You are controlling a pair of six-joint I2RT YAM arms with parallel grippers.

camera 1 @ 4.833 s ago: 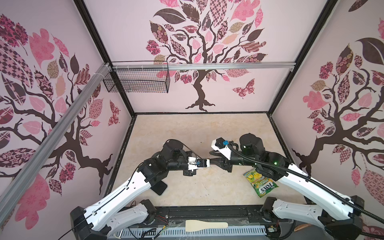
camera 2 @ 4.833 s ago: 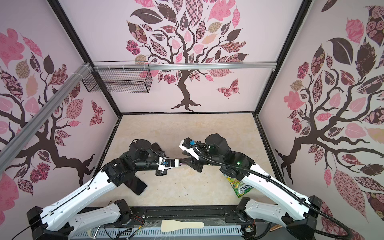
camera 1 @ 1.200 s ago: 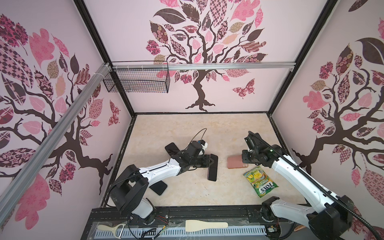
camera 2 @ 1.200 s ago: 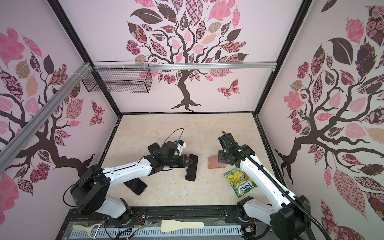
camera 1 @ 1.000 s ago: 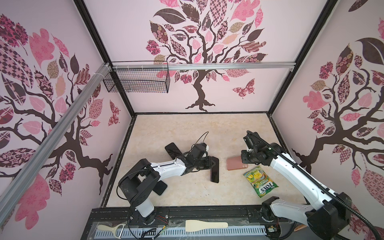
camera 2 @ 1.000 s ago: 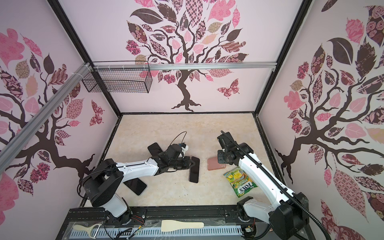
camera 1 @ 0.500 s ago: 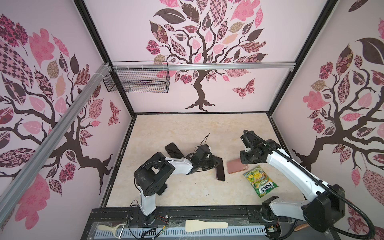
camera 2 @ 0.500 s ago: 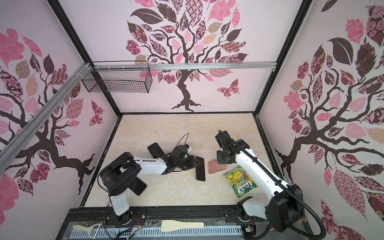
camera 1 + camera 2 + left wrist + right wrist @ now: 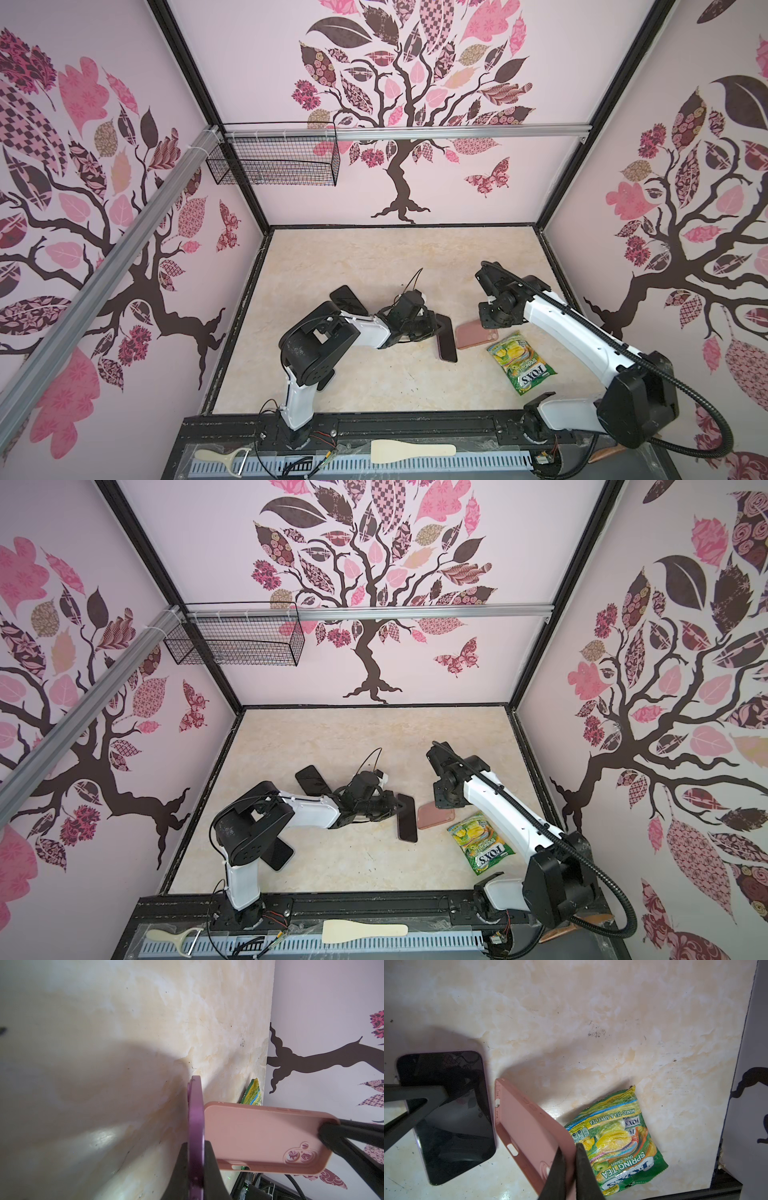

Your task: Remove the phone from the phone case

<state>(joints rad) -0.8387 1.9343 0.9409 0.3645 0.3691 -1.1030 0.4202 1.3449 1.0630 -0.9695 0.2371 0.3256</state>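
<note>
The left gripper [image 9: 196,1147] is clamped narrow on one edge of the slim purple dark-screened phone [image 9: 452,1113]; the right gripper [image 9: 570,1148] pinches a wall of the soft pink silicone case [image 9: 525,1126]. Opposed grips hold the parts apart: phone fully out, just beside the empty case.

The left pincer [image 9: 196,1148] clamps a purple phone [image 9: 196,1109], seen edge-on, between its two dark fingers. Just beside the phone hangs the pink phone case [image 9: 259,1138], empty, its camera cutout showing. The right pincer [image 9: 324,1134] grips the case at its far end. Behind the case a green-yellow candy packet [image 9: 253,1095] lies near the edge of the marbled surface [image 9: 124,1043], by the tree-patterned wall [image 9: 322,1012].
</note>
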